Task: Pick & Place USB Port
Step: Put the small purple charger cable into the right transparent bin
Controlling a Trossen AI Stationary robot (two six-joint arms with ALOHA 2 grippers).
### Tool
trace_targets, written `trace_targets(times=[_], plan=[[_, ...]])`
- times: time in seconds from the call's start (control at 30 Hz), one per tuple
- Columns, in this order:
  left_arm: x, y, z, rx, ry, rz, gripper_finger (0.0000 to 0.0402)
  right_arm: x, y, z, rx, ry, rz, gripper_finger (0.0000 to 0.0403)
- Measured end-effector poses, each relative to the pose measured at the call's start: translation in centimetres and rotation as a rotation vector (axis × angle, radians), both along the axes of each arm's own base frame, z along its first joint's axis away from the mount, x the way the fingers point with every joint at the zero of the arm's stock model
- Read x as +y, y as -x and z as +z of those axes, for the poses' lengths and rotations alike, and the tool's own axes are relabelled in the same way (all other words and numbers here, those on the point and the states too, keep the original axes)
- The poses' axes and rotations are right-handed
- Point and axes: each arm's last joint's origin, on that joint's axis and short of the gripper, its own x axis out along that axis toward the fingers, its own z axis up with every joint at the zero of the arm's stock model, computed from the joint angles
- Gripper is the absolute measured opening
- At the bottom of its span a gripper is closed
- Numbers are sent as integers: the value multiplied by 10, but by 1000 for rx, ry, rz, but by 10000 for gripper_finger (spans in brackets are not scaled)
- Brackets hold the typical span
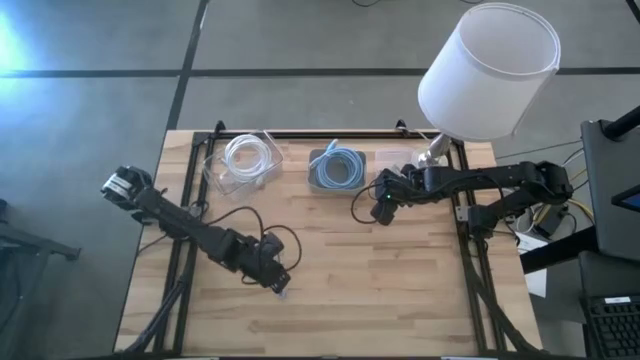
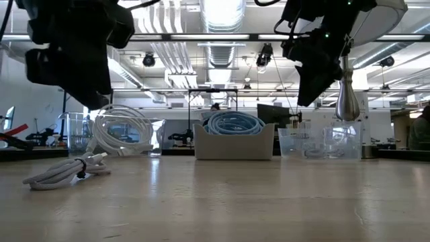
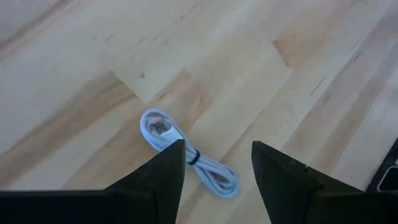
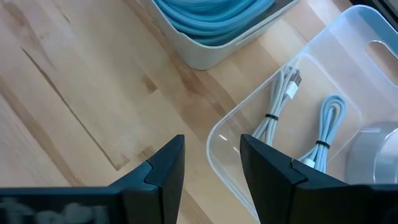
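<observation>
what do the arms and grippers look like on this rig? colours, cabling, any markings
Both arms are dark, near-black jointed links. Black cables loop loose beside the left arm and the right arm. The left gripper and the right gripper each have two flat, matte dark fingers tapering to angled tips. No markings visible.

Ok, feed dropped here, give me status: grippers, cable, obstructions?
Left gripper open, above bundled white USB cable on table. Right gripper open, empty, over clear bin. Nothing blocking.

Lab, ceiling ducts (image 2: 222, 50), workbenches (image 2: 40, 153)
</observation>
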Motion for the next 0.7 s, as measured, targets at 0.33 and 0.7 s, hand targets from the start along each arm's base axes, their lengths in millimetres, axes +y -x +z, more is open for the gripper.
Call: trace_targets(times=[0.33, 0.7], plan=[[-11, -2, -17, 43, 19, 96, 188, 0, 2, -4, 20, 4, 18, 153], [-16, -9, -46, 158, 42, 142, 188, 0, 2, -4, 20, 0, 19, 153]])
